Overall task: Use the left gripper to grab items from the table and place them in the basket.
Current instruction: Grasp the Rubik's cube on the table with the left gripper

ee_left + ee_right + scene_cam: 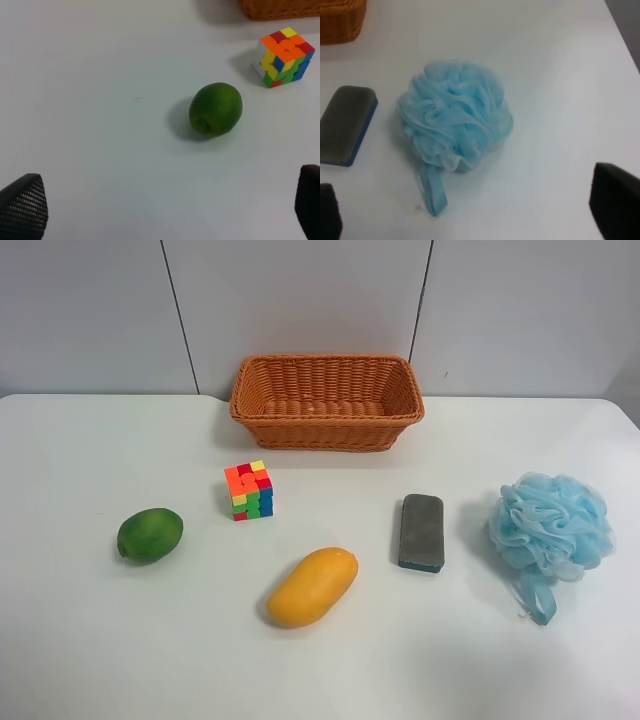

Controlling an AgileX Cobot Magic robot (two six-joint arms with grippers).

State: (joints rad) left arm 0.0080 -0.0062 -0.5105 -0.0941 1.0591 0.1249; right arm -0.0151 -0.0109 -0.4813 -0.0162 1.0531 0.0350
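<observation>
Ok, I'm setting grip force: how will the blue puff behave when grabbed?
The puff looks like loose gathered mesh, so it probably squashes easily and weighs little. Its ribbon loop lies limp on the table, so it will likely dangle. It seems unlikely to roll.

You've got a white table (110, 650) with the wicker basket (326, 430) at the back, centre. The puzzle cube (250, 490) sits in front of the basket's view-left end, apart from it. The green fruit (150, 535) lies further to the view's left. The mango (312, 587) is nearest the camera, lying diagonally. The grey pad (422, 532) lies view-right of the mango, and the blue bath puff (550, 525) is far view-right, its ribbon trailing toward the camera.
</observation>
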